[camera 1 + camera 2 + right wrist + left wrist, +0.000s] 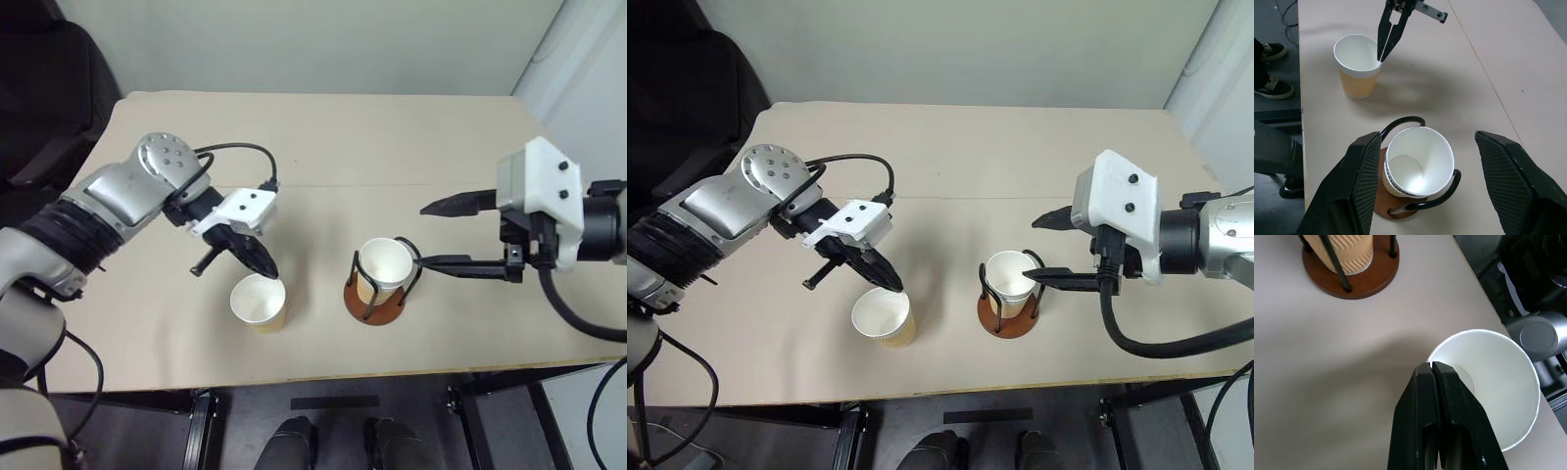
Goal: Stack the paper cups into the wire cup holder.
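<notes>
One paper cup (260, 304) stands upright on the table, tan ribbed outside and white inside. My left gripper (268, 268) comes down from above and is shut on the far side of its rim, seen in the left wrist view as black fingers (1422, 396) pinched at the rim of the cup (1498, 387). To its right stands the wire cup holder (377, 305), a brown disc with black loops, with a paper cup (385, 264) sitting in it. My right gripper (421, 235) hangs open just right of the holder, its fingers (1364, 186) spread either side of that cup (1418, 161).
The beige table (392, 147) stretches far behind both cups. Its front edge runs close below the cup and holder. A black chair (49, 88) stands off the table's left corner. A person's shoes (1271, 73) rest on the floor beside the table.
</notes>
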`<action>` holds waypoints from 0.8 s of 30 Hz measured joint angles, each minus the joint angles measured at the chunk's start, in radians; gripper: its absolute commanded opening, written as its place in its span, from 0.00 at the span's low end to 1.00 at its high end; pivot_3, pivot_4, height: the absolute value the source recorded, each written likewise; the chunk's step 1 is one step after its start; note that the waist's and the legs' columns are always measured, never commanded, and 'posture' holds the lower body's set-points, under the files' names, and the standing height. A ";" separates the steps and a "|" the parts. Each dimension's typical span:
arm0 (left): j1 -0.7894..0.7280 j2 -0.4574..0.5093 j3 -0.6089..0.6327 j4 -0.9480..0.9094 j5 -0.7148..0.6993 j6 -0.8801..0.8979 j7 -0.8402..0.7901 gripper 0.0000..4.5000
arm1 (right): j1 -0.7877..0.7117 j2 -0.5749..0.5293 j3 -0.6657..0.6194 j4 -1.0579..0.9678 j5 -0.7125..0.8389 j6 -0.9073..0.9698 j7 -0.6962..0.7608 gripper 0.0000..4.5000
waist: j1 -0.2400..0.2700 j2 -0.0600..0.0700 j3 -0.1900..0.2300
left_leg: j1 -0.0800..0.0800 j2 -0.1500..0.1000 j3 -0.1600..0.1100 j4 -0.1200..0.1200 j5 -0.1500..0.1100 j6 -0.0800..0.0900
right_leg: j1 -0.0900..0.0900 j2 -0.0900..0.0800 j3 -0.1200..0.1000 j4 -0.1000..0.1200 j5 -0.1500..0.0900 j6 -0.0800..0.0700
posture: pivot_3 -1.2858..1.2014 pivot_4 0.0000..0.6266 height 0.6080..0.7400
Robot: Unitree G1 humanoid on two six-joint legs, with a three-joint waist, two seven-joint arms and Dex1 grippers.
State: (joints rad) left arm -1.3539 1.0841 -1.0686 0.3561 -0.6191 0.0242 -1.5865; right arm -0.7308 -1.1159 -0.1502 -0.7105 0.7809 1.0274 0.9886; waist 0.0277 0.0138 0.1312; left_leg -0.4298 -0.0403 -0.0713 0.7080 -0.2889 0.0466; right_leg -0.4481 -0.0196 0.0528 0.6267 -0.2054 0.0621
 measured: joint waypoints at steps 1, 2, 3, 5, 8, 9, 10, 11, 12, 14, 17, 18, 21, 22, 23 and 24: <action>-0.001 -0.001 0.000 0.002 -0.008 0.005 0.000 0.01 | 0.000 -0.001 0.000 0.000 0.002 -0.004 0.000 0.68 | 0.000 0.000 0.000 | 0.000 0.000 0.000 0.000 0.000 0.000 | 0.000 0.000 0.000 0.000 0.000 0.000 | 0.52 0.24 1.00; -0.002 -0.003 0.000 0.003 -0.010 0.007 0.000 0.01 | 0.000 -0.003 0.000 0.002 0.003 -0.008 0.000 0.68 | 0.000 0.000 0.000 | 0.000 0.000 0.000 0.000 0.000 0.000 | 0.000 0.000 0.000 0.000 0.000 0.000 | 0.52 0.24 1.00; -0.003 -0.004 0.000 0.006 -0.012 0.010 0.000 0.01 | 0.000 -0.005 0.000 0.004 0.005 -0.011 0.000 0.68 | 0.000 0.000 0.000 | 0.000 0.000 0.000 0.000 0.000 0.000 | 0.000 0.000 0.000 0.000 0.000 0.000 | 0.52 0.24 1.00; -0.008 -0.009 0.002 0.017 -0.022 0.024 0.000 0.01 | 0.000 -0.006 0.000 0.007 0.007 -0.020 -0.001 0.68 | 0.000 0.000 0.000 | 0.000 0.000 0.000 0.000 0.000 0.000 | 0.000 0.000 0.000 0.000 0.000 0.000 | 0.52 0.24 1.00; -0.024 -0.013 0.015 0.024 -0.038 0.043 0.000 0.01 | 0.000 -0.009 0.001 0.010 0.009 -0.029 -0.003 0.68 | 0.000 0.000 0.000 | 0.000 0.000 0.000 0.000 0.000 0.000 | 0.000 0.000 0.000 0.000 0.000 0.000 | 0.52 0.24 1.00; -0.027 -0.013 0.018 0.025 -0.042 0.047 0.000 0.01 | 0.000 -0.011 0.002 0.011 0.009 -0.030 -0.004 0.68 | 0.000 0.000 0.000 | 0.000 0.000 0.000 0.000 0.000 0.000 | 0.000 0.000 0.000 0.000 0.000 0.000 | 0.52 0.24 1.00; -0.029 -0.013 0.022 0.025 -0.047 0.049 0.000 0.01 | 0.000 -0.015 0.002 0.012 0.009 -0.033 -0.005 0.68 | 0.000 0.000 0.000 | 0.000 0.000 0.000 0.000 0.000 0.000 | 0.000 0.000 0.000 0.000 0.000 0.000 | 0.52 0.24 1.00; -0.030 -0.013 0.029 0.026 -0.051 0.051 0.000 0.01 | 0.001 -0.019 0.003 0.012 0.009 -0.035 -0.006 0.68 | 0.000 0.000 0.000 | 0.000 0.000 0.000 0.000 0.000 0.000 | 0.000 0.000 0.000 0.000 0.000 0.000 | 0.52 0.24 1.00; -0.031 -0.013 0.031 0.029 -0.053 0.051 0.000 0.01 | 0.001 -0.021 0.003 0.013 0.009 -0.037 -0.006 0.68 | 0.000 0.000 0.000 | 0.000 0.000 0.000 0.000 0.000 0.000 | 0.000 0.000 0.000 0.000 0.000 0.000 | 0.52 0.24 1.00; -0.030 -0.013 0.031 0.042 -0.050 0.048 0.000 0.01 | 0.005 -0.026 0.004 0.014 0.009 -0.040 -0.007 0.68 | 0.000 0.000 0.000 | 0.000 0.000 0.000 0.000 0.000 0.000 | 0.000 0.000 0.000 0.000 0.000 0.000 | 0.52 0.24 1.00; -0.030 -0.021 0.042 0.069 -0.024 0.028 0.000 0.04 | 0.009 -0.029 0.007 0.016 0.009 -0.044 -0.007 0.68 | 0.001 0.000 0.000 | 0.000 0.000 0.000 0.000 0.000 0.000 | 0.000 0.000 0.000 0.000 0.000 0.000 | 0.52 0.24 1.00; -0.029 -0.027 0.049 0.079 -0.019 0.027 0.000 0.09 | 0.010 -0.031 0.010 0.017 0.009 -0.045 -0.007 0.68 | 0.001 0.000 0.000 | 0.000 0.000 0.000 0.000 0.000 0.000 | 0.000 0.000 0.000 0.000 0.000 0.000 | 0.52 0.24 1.00; -0.029 -0.028 0.051 0.080 -0.018 0.029 0.000 0.28 | 0.010 -0.036 0.013 0.020 0.009 -0.048 -0.007 0.68 | 0.001 0.000 0.000 | 0.000 0.000 0.000 0.000 0.000 0.000 | 0.000 0.000 0.000 0.000 0.000 0.000 | 0.52 0.24 1.00; -0.029 -0.028 0.051 0.079 -0.019 0.029 0.000 0.35 | 0.010 -0.037 0.013 0.021 0.009 -0.049 -0.007 0.68 | 0.001 0.000 0.000 | 0.000 0.000 0.000 0.000 0.000 0.000 | 0.000 0.000 0.000 0.000 0.000 0.000 | 0.52 0.24 1.00; -0.029 -0.028 0.051 0.079 -0.019 0.029 0.000 0.43 | 0.010 -0.037 0.014 0.021 0.009 -0.049 -0.007 0.68 | 0.001 0.000 0.000 | 0.000 0.000 0.000 0.000 0.000 0.000 | 0.000 0.000 0.000 0.000 0.000 0.000 | 0.52 0.24 1.00; -0.029 -0.027 0.051 0.079 -0.023 0.030 0.000 0.52 | 0.010 -0.038 0.014 0.022 0.009 -0.049 -0.007 0.68 | 0.001 0.000 0.000 | 0.000 0.000 0.000 0.000 0.000 0.000 | 0.000 0.000 0.000 0.000 0.000 0.000 | 0.52 0.24 1.00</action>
State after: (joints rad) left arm -1.3830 1.0572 -1.0181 0.4348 -0.6422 0.0544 -1.5865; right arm -0.7206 -1.1539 -0.1360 -0.6888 0.7902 0.9785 0.9812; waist 0.0286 0.0137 0.1313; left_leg -0.4299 -0.0402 -0.0713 0.7083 -0.2889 0.0466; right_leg -0.4480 -0.0195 0.0526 0.6267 -0.2054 0.0622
